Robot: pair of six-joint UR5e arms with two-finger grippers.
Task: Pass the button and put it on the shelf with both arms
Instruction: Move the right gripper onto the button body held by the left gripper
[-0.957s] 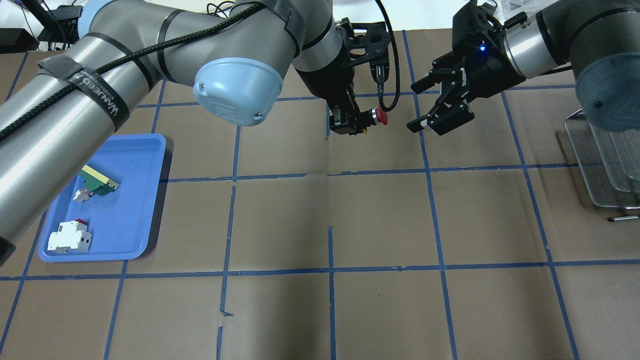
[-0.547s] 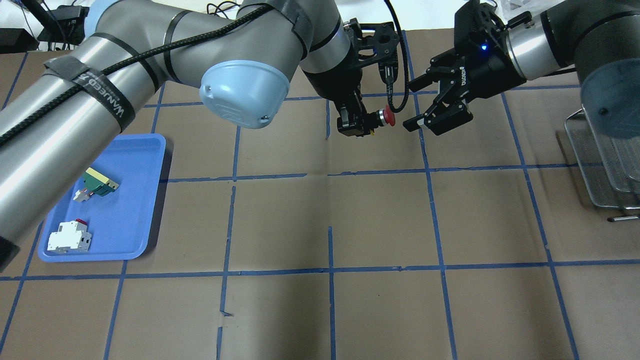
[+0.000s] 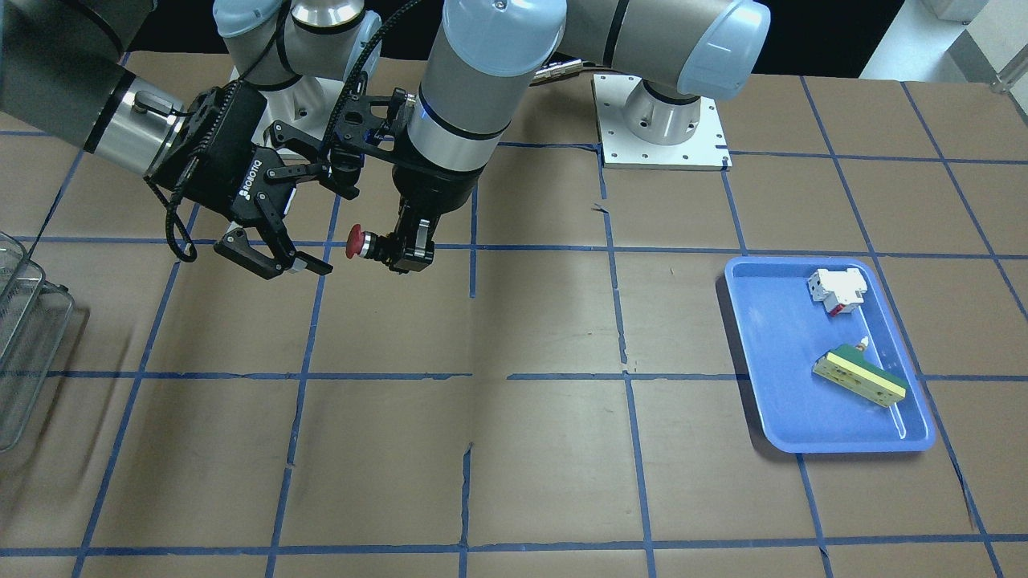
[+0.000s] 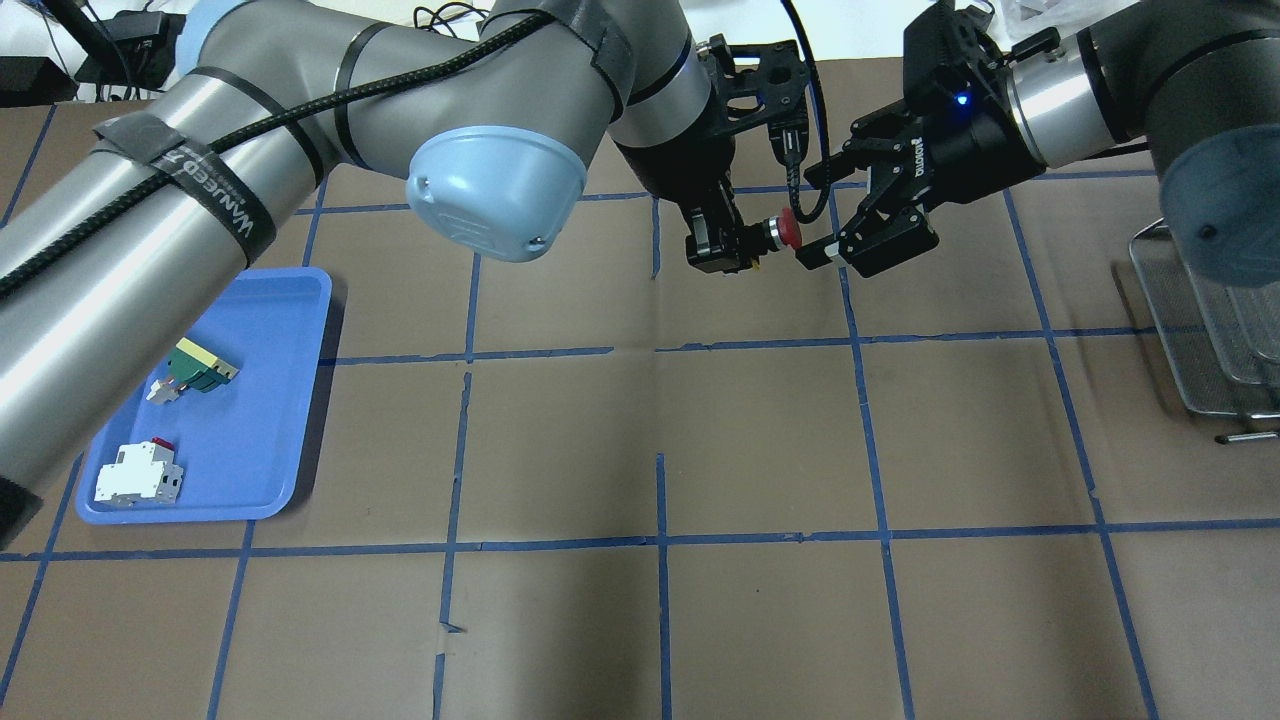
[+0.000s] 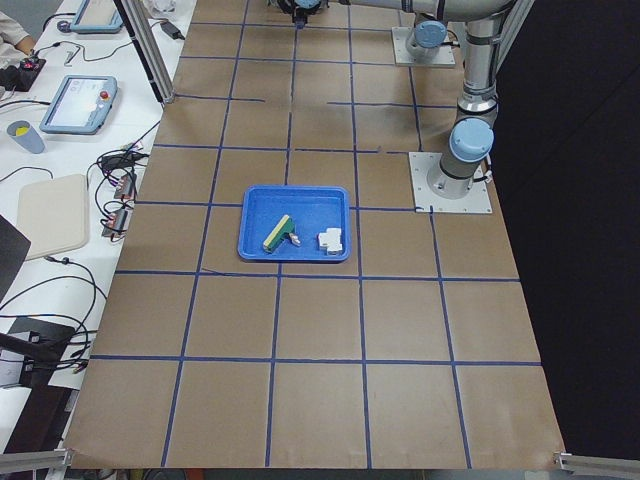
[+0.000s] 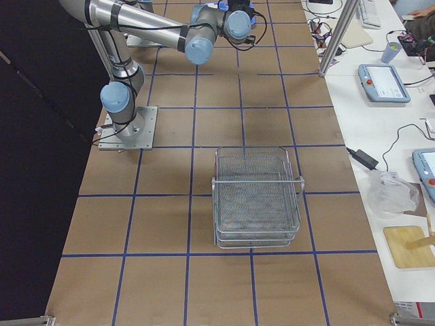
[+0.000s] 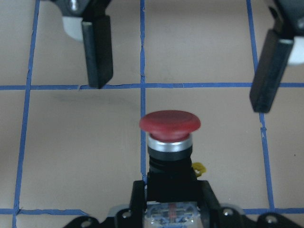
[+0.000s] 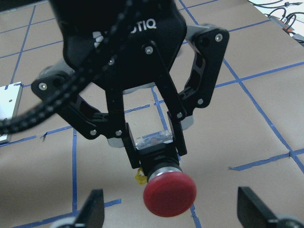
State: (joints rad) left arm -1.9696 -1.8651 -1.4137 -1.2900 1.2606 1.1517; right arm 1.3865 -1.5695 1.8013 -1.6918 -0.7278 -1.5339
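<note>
My left gripper (image 4: 722, 246) is shut on the button's black collar and clear back block. It holds the button (image 4: 789, 232) level above the table, red cap toward my right gripper (image 4: 812, 216). The right gripper is open, and the cap sits at the mouth of its fingers without touching them. The front view shows the button (image 3: 354, 242), the left gripper (image 3: 406, 250) and the right gripper (image 3: 316, 218). The left wrist view shows the cap (image 7: 169, 124) just short of two open fingertips (image 7: 97, 57). The right wrist view shows the cap (image 8: 169, 192) close up. The shelf (image 6: 257, 197) stands at the right end (image 4: 1205, 330).
A blue tray (image 4: 285, 400) lies at the left with a white-and-red switch (image 4: 140, 475) and a green-and-cream block (image 4: 200, 362) in it. The tray also shows in the front view (image 3: 771, 345). Brown paper with a blue tape grid covers the table.
My left gripper has carried the button to the right, and my right gripper has moved left. The red cap has gone from well apart to the mouth of the open right fingers.
</note>
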